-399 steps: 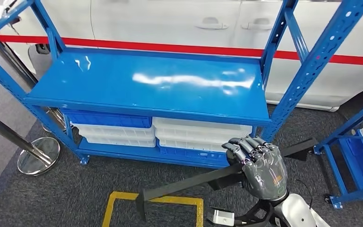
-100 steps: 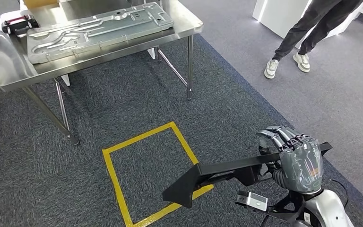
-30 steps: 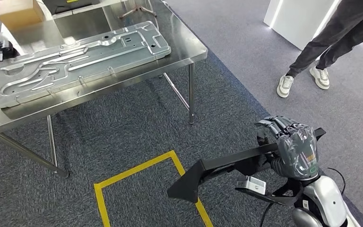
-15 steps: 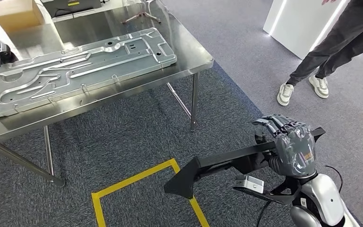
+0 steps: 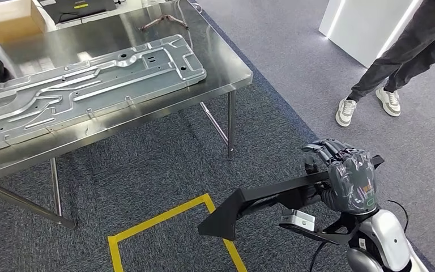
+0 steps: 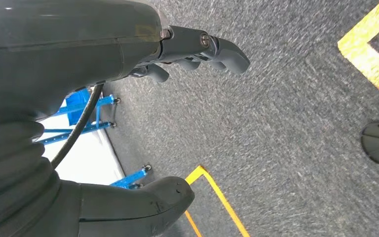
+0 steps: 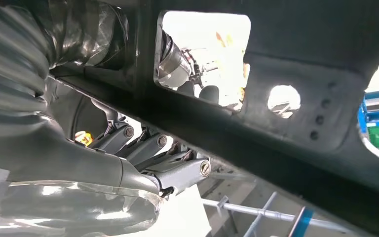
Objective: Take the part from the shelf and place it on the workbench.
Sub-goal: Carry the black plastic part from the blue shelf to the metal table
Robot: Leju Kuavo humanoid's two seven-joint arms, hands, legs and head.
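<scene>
Carpet (image 5: 147, 164): right hand (image 5: 348, 181) grips part (image 5: 260, 198).

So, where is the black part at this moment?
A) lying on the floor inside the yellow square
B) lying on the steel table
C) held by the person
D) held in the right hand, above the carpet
D: the right hand grips the black part over the carpet, away from the table.
</scene>
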